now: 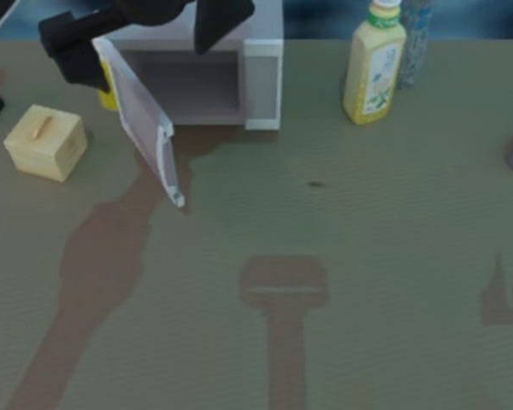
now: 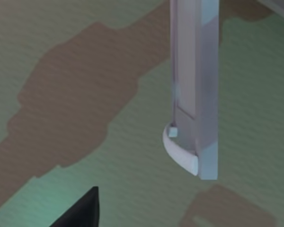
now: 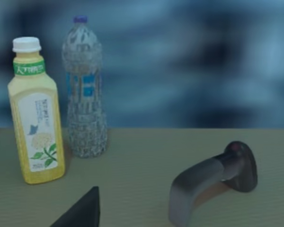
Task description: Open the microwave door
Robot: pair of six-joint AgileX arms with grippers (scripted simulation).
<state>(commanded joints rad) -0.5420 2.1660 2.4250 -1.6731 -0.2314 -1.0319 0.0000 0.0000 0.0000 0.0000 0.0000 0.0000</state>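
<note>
At the table's back left, boxy silver microwave (image 1: 261,77) with translucent-windowed door (image 1: 141,115) swung wide; left gripper (image 1: 73,51) behind it, finger state unclear.

The light-grey microwave (image 1: 231,73) stands with its dark cavity exposed. Its door (image 1: 141,115), silver-framed with a translucent window, swings wide open from the microwave's left edge, pale handle (image 1: 168,166) outermost.

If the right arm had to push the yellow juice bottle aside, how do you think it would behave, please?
The yellow juice bottle stands upright, tall on a small base, so a push near its cap would probably tip it. Its flat-sided body suggests it would slide rather than roll. The clear water bottle stands close beside it and might get knocked.
</note>
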